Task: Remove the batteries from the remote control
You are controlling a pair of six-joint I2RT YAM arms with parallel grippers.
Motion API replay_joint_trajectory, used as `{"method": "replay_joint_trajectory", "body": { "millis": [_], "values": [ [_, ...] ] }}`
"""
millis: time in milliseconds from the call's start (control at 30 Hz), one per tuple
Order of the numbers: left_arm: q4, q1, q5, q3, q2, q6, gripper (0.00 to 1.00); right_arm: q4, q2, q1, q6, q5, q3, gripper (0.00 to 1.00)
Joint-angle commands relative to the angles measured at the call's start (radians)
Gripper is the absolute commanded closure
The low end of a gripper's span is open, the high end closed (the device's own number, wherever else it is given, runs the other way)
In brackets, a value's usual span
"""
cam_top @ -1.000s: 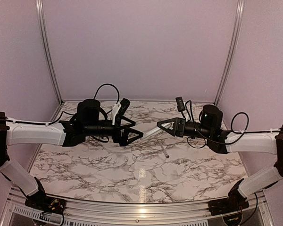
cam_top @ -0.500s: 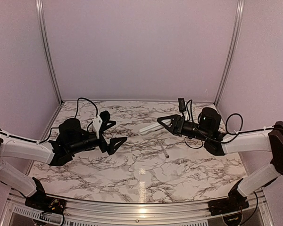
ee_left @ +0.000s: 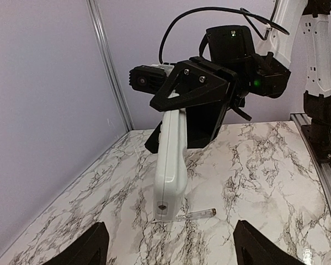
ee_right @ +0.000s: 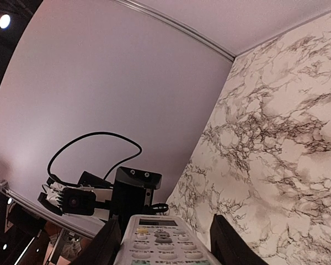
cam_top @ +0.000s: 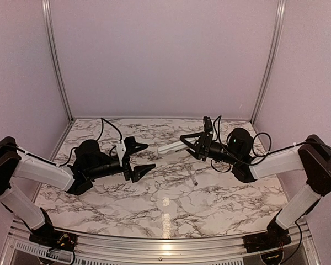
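Observation:
My right gripper (cam_top: pixel 188 146) is shut on the remote control (cam_top: pixel 168 147) and holds it above the table, pointing left. The left wrist view shows the remote's (ee_left: pixel 171 160) plain white edge, end down. The right wrist view shows its button face (ee_right: pixel 164 243) between my fingers (ee_right: pixel 227 243). My left gripper (cam_top: pixel 148 156) is open and empty, a short way left of the remote's free end. Its fingertips (ee_left: pixel 92 249) sit at the bottom of the left wrist view. No batteries show in any view.
A thin grey pen-like rod (cam_top: pixel 193 179) lies on the marble table (cam_top: pixel 165 204) below the remote; it also shows in the left wrist view (ee_left: pixel 190 216). Purple walls with metal rails (cam_top: pixel 56 61) enclose the back and sides.
My left gripper has drawn back to the left, away from the remote, then crept slightly back toward it. My right gripper has carried the remote a little left.

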Motion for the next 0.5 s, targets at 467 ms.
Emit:
{"method": "replay_joint_trajectory", "body": {
  "millis": [467],
  "values": [
    [0.173, 0.002, 0.101, 0.15, 0.189, -0.112, 0.38, 0.357, 0.148, 0.005, 0.262, -0.101, 0.034, 1.0]
  ]
}}
